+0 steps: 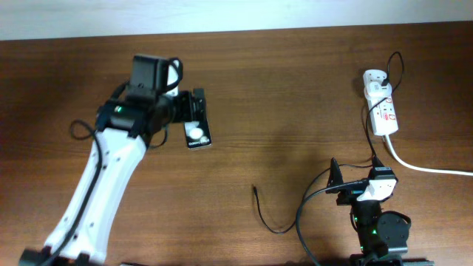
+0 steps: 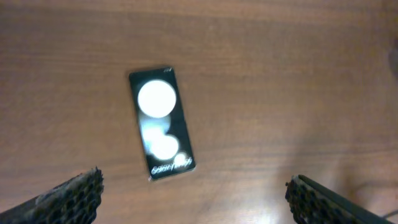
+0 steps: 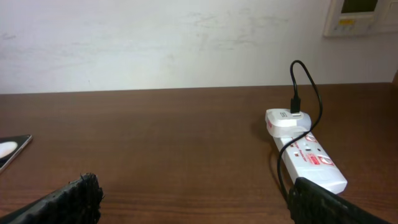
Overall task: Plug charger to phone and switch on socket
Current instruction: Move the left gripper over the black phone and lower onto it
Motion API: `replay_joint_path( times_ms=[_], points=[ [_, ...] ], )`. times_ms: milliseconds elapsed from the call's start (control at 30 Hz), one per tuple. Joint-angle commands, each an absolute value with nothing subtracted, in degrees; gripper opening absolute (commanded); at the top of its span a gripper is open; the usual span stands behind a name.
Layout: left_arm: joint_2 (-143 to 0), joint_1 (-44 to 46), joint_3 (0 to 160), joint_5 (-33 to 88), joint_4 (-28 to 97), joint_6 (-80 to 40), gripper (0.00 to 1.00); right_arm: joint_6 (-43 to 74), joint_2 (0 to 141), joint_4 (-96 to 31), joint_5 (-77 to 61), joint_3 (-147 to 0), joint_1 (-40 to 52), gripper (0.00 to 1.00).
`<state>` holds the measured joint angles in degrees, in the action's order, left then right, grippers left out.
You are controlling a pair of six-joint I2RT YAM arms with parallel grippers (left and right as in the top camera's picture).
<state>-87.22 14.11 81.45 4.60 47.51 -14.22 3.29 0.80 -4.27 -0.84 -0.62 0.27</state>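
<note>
The phone lies flat on the brown table, screen up with two white glare spots. In the left wrist view the phone sits just ahead of my left gripper, which is open and empty above it. The left gripper hovers at the phone's far end. The socket lies at the far right with the charger plugged into its adapter. The cable's free tip lies on the table at centre front. My right gripper is open and empty, low at the front. It faces the socket and the charger.
The thick white cord runs from the socket to the right edge. Black robot cables loop around the right arm's base. A white wall with a control panel stands behind the table. The phone's edge shows at the far left of the right wrist view.
</note>
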Motion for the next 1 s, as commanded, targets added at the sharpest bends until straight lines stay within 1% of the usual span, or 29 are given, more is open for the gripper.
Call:
replay_joint_path(
  times_ms=[0,100,200,367,600,867,900,967],
  points=[
    [-98.08,16.88,92.33,3.53,52.97,-17.37,0.99,3.92,0.4,-4.54,-0.16,-0.32,0.8,0.99],
    [-107.72,17.1,101.56,1.41,58.7,-21.98,0.99,3.92,0.4,-4.54,-0.16,-0.32,0.8,0.99],
    [-112.71,17.1,102.5,-3.75,60.97,-28.34,0.99,3.92,0.4,-4.54,-0.16,-0.32,0.8,0.99],
    [-116.42,17.17,102.43,-3.92,62.02,-28.47,0.99,3.92,0.4,-4.54,-0.14,-0.32,0.8,0.99],
    [-117.03,17.21,102.37,-3.9,61.21,-28.47,0.99,3.92,0.4,-4.54,-0.14,-0.32,0.8,0.99],
    [-122.37,16.97,102.37,-4.08,58.89,-27.16,0.99,3.92,0.4,-4.54,-0.16,-0.32,0.8,0.98],
    [-122.41,15.84,102.37,-3.51,58.83,-27.18,0.99,3.92,0.4,-4.54,-0.16,-0.32,0.8,0.99],
    [-122.69,12.12,102.39,2.2,58.59,-25.58,0.99,3.92,0.4,-4.54,-0.16,-0.32,0.8,0.99]
  ],
)
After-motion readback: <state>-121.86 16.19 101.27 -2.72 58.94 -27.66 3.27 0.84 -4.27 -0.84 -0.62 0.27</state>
